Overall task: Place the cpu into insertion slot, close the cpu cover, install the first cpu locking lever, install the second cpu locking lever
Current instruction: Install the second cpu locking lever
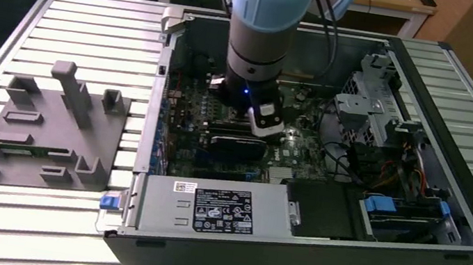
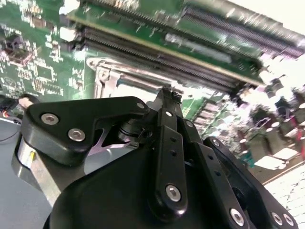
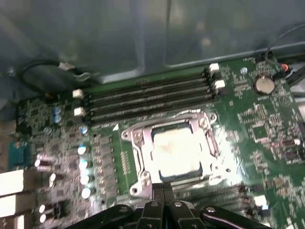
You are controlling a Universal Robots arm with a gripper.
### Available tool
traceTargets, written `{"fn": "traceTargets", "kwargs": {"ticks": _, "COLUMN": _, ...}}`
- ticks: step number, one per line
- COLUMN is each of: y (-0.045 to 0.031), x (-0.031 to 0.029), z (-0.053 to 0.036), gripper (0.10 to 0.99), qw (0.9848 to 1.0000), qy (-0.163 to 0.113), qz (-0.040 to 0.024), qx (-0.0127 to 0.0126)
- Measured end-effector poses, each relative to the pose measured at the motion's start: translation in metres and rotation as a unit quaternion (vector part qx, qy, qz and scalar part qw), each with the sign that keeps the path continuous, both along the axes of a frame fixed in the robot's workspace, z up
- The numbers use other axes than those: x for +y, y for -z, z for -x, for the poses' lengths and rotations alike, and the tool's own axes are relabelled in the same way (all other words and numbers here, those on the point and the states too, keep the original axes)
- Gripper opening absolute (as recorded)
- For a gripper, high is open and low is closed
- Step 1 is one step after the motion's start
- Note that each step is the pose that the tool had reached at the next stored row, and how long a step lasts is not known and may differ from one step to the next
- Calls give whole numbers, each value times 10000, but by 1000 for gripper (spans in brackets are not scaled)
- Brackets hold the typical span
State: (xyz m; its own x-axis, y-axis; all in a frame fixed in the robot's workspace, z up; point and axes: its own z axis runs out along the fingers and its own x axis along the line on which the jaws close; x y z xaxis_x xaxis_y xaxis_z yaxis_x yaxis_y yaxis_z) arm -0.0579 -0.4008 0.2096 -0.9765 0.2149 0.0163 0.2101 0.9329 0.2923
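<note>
1. The arm drops straight down into the open computer case, which lies on its side on a slatted metal table. The gripper sits low over the green motherboard, roughly at the middle of the case.

2. In the first wrist view the cpu lies flat in the insertion slot, its pale metal face showing through the cut-out of the cpu cover, which lies down around it.

3. The claw is clenched with nothing in it: in the first wrist view the gripper has its black fingertips pressed together, right at the socket's 6 o'clock edge.

4. In the second wrist view the closed tip of the gripper reaches the silvery socket rim; whether it touches cannot be told.

5. At the socket's 12 o'clock side run four long black memory slots, just beside the frame. At 9 o'clock stands a row of small cylindrical capacitors.

6. In the exterior view, a drive cage stands at 3 o'clock of the gripper and the power supply box at 6 o'clock; bare board lies toward 9 o'clock.

7. A grey fixture block rests on the table outside the case, at 9 o'clock, well apart.
</note>
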Motion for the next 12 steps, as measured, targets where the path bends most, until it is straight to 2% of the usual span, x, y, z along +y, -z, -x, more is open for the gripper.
{"fn": "traceTargets", "kwargs": {"ticks": 2, "y": 0, "x": 59, "z": -14, "gripper": 106, "qw": 10000, "qy": 0, "qz": 25, "qx": 0}}
{"fn": "traceTargets", "kwargs": {"ticks": 4, "y": 0, "x": 91, "z": -34, "gripper": 106, "qw": 10000, "qy": 0, "qz": 65, "qx": 0}}
{"fn": "traceTargets", "kwargs": {"ticks": 12, "y": 0, "x": 177, "z": -118, "gripper": 106, "qw": 9995, "qy": 11, "qz": 312, "qx": 0}}
